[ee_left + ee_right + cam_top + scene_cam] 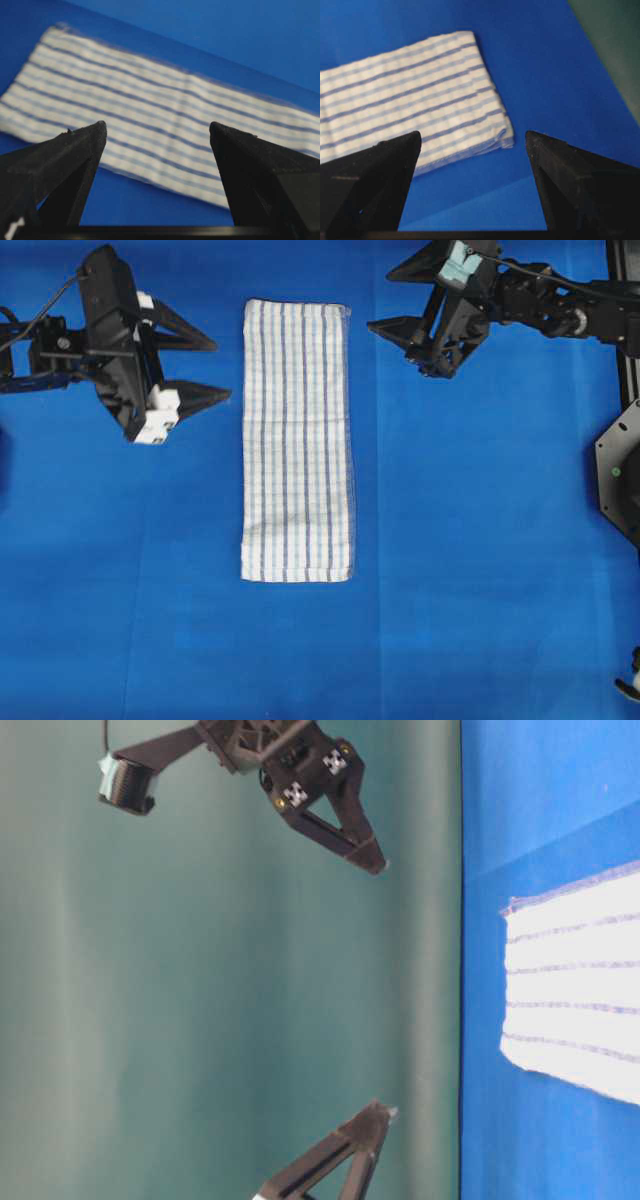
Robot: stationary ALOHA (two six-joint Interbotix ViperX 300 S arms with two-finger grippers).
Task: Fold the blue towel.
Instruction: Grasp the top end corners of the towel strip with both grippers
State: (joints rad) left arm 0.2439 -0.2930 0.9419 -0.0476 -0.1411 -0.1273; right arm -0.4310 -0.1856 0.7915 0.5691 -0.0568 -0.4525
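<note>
**Overhead view: towel waiting, both arms empty**

I am seeing the blue-striped white towel (297, 440) lying as a long strip mid-worktop (480, 620). Left end effector (198, 367) and right end effector (395, 302) are hanging wide open alongside. It looks soft and limp; I am planning to pinch the end corners.

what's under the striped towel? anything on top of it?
The towel lies flat on the blue table cover, a long strip, apparently already folded into layers. Nothing rests on top; both grippers are off to its sides, open. Whatever lies between its layers or beneath it is hidden.

Black arms (560, 305) — pointed black fingers (195, 397), white clips.
</note>
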